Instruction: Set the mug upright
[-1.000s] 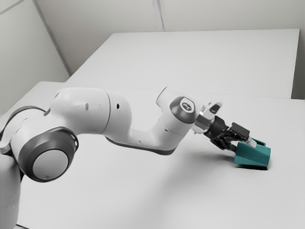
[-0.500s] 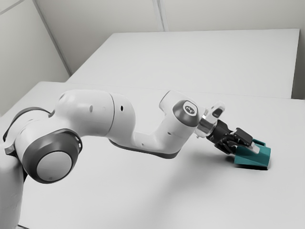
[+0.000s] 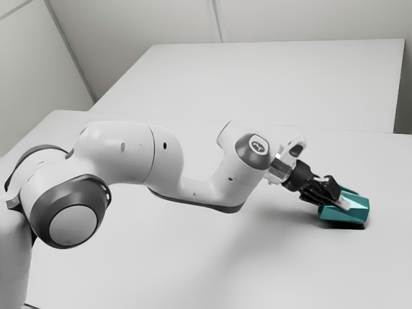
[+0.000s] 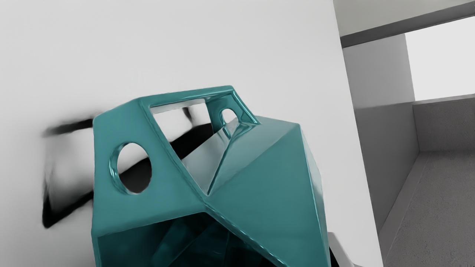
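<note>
The teal faceted mug [image 3: 355, 211] lies on its side at the exterior view's right, its handle at the upper side. At its left end, my gripper [image 3: 333, 202] reaches down at a slant and is shut on the mug's wall, a pale fingertip lying against the teal surface. In the wrist view the mug [image 4: 267, 185] has its dark opening toward my hand and its angular, holed handle beyond. Part of one finger [image 4: 339, 252] stands outside the mug's side; the other finger is hidden there.
The mug is on a white table [image 3: 161, 257], with a dark shadow under and beside it. Another white surface [image 3: 270, 84] stands behind this table. In the wrist view the table's edge runs past the mug, with grey walls and floor beyond.
My hand has moved down and toward the exterior view's right, and its fingers have drawn closer together. The mug has shifted slightly right and turned a little.
</note>
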Robot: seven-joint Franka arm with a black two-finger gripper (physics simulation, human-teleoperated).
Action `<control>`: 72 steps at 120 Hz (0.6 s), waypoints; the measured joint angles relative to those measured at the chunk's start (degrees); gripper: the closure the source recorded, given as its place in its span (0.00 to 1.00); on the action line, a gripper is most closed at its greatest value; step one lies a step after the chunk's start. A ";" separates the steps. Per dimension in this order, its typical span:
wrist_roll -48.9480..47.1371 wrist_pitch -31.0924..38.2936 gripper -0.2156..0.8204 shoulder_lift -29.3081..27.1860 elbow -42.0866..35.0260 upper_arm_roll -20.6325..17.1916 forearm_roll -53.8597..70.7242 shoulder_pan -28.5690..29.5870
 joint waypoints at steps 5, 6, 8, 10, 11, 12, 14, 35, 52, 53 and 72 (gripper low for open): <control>0.03 0.10 0.90 -0.21 0.06 0.00 0.12 -0.11; 0.04 0.11 0.90 -0.28 0.06 0.00 0.15 -0.14; 0.06 0.14 0.91 -0.41 0.08 0.00 0.21 -0.18; 0.07 0.17 0.92 -0.55 0.09 0.01 0.27 -0.20; 0.08 0.19 0.92 -0.65 0.09 0.01 0.30 -0.21; 0.09 0.21 0.92 -0.78 0.09 0.01 0.34 -0.22; 0.09 0.24 0.92 -1.09 0.08 0.01 0.44 -0.24; -0.10 0.63 0.95 -5.59 -1.86 0.30 3.15 0.25; -1.23 1.78 0.96 -12.81 -7.75 1.15 9.81 0.66; -1.39 1.84 0.96 -13.29 -8.09 1.21 10.59 0.69; -4.94 2.67 0.96 -22.92 -16.62 2.82 24.34 2.46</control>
